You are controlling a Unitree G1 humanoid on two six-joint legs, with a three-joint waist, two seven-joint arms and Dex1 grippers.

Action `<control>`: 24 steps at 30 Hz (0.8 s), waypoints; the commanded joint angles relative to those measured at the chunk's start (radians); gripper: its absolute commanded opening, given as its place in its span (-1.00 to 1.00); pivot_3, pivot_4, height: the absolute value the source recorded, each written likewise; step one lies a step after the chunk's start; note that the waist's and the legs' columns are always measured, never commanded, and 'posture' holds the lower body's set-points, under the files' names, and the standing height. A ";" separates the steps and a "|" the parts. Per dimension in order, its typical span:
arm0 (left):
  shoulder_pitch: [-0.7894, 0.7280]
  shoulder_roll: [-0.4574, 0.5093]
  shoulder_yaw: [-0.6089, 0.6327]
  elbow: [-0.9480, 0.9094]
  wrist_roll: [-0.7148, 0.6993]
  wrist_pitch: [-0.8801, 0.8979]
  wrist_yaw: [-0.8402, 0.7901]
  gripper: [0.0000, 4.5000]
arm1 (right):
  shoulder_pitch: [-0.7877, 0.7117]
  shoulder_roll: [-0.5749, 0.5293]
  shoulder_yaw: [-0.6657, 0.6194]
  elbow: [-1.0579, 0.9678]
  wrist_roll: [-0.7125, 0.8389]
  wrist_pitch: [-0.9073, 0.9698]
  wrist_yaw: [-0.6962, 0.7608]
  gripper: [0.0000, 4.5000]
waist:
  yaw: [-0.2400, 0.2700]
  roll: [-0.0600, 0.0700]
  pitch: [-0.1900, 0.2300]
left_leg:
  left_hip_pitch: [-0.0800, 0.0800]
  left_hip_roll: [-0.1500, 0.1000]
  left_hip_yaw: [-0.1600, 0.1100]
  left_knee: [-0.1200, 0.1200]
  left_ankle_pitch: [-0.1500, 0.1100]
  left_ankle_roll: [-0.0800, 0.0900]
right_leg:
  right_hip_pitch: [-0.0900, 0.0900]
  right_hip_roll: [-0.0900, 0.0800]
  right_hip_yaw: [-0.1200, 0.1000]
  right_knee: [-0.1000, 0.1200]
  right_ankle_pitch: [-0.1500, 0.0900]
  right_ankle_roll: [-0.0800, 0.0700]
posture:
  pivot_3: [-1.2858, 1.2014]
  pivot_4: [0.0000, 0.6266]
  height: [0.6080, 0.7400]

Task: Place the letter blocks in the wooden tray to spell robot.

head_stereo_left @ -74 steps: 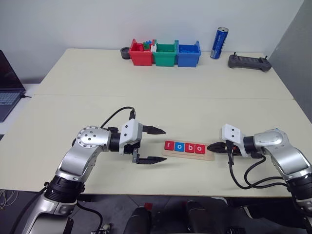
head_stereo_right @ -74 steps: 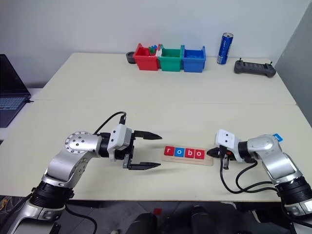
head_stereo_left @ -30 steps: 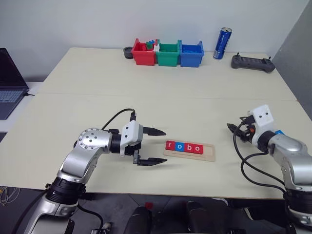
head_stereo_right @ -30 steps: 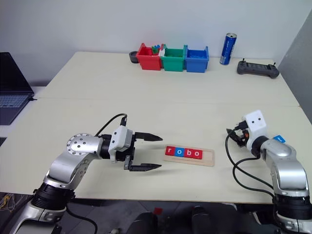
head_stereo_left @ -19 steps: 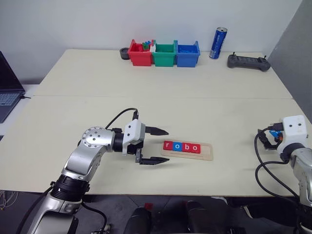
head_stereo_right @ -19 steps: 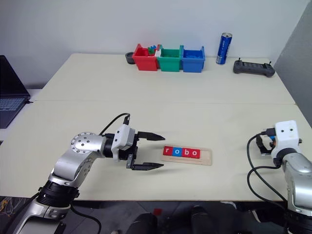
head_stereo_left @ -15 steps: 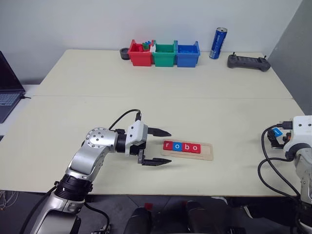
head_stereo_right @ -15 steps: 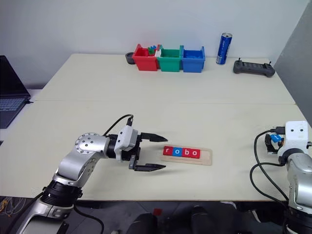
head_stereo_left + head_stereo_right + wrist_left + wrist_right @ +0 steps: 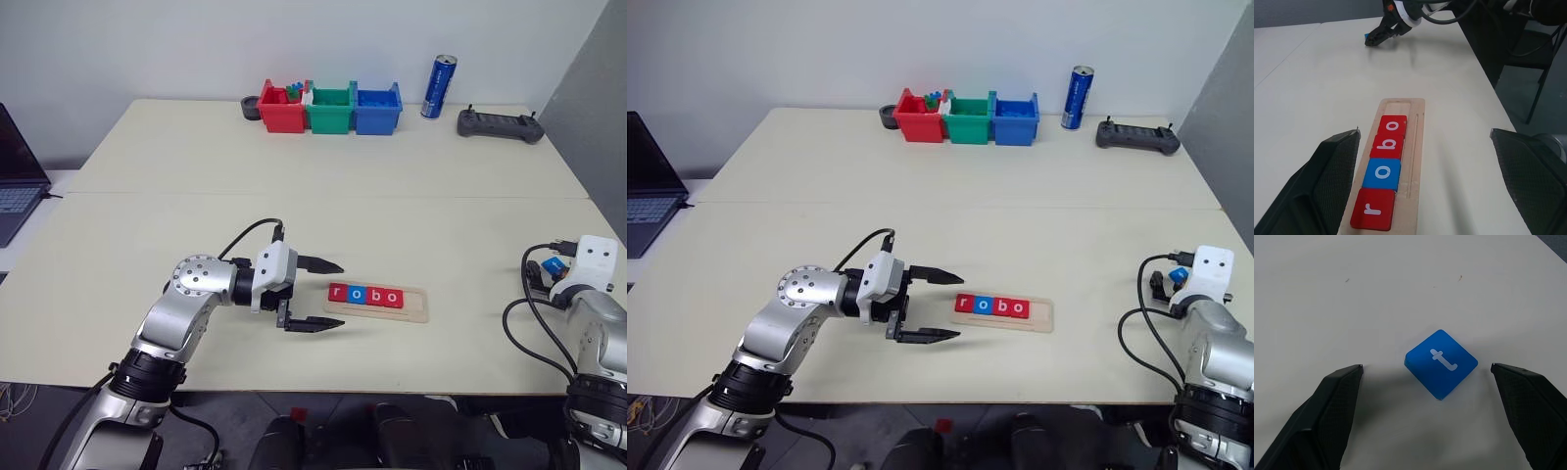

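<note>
Left pincer: fingers spread wide, empty, hovering just off the tray's 9 o'clock end, pointing along it.
Right pincer: fingers wide apart, holding nothing, with the blue "t" block lying flat on the table between them, touching neither.
Blue "t" block location: near the table's 3 o'clock edge, well apart from the tray.
Wooden tray: lies flat near the table's 6 o'clock edge, long axis running 9 to 3.
Letter blocks in tray: 4 side by side reading r, o, b, o; red, blue, red, red; the slot at the tray's 3 o'clock end is bare.
Table: pale, carries everything.
</note>
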 commanded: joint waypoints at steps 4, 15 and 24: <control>0.014 0.019 0.013 -0.050 -0.003 -0.008 0.006 1.00 | -0.022 -0.001 -0.029 0.023 0.022 -0.021 -0.032 0.98 | 0.000 0.000 0.000 | 0.000 0.000 0.000 0.000 0.000 0.000 | 0.000 0.000 0.000 0.000 0.000 0.000 | 0.03 -0.52 1.00; 0.010 0.026 0.013 -0.049 -0.005 -0.007 0.011 1.00 | 0.000 0.012 -0.037 -0.019 0.053 -0.017 -0.047 0.43 | 0.000 0.000 0.000 | 0.000 0.000 0.000 0.000 0.000 0.000 | 0.000 0.000 0.000 0.000 0.000 0.000 | 0.03 -0.52 1.00; -0.002 0.021 0.008 -0.037 -0.003 -0.010 0.007 1.00 | 0.000 0.010 -0.034 -0.048 0.054 0.014 -0.057 -0.99 | 0.000 0.000 0.000 | 0.000 0.000 0.000 0.000 0.000 0.000 | 0.000 0.000 0.000 0.000 0.000 0.000 | 0.03 -0.52 1.00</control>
